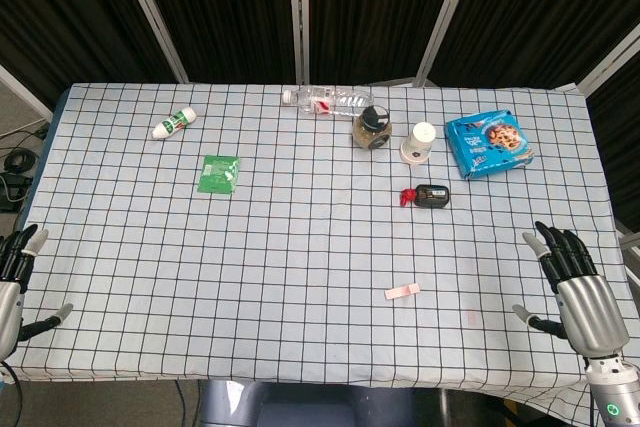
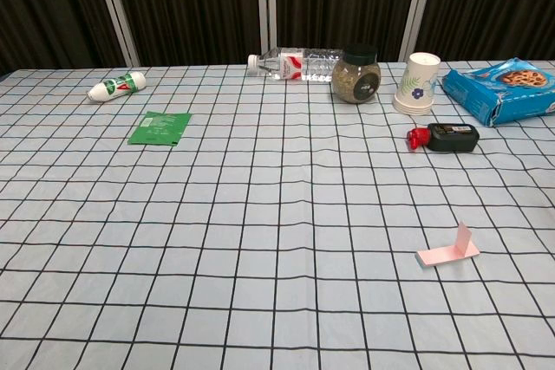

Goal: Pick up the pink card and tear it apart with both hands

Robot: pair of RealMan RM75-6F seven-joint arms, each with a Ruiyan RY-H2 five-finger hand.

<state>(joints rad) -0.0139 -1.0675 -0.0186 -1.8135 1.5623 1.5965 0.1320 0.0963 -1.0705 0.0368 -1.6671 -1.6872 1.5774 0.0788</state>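
The pink card (image 1: 402, 292) lies on the checked tablecloth, front right of centre. In the chest view the pink card (image 2: 449, 249) is bent, one end standing up. My right hand (image 1: 573, 287) hovers at the table's right front edge, well to the right of the card, fingers spread and holding nothing. At the left front edge my left hand (image 1: 18, 282) is partly cut off by the frame; its fingers are apart and nothing is in it. Neither hand shows in the chest view.
At the back stand a lying water bottle (image 1: 325, 101), a spice jar (image 1: 372, 129), an upturned paper cup (image 1: 418, 142), a blue cookie pack (image 1: 488, 145) and a small dark bottle (image 1: 427, 195). A green sachet (image 1: 219, 173) and white tube (image 1: 173, 124) lie at left.
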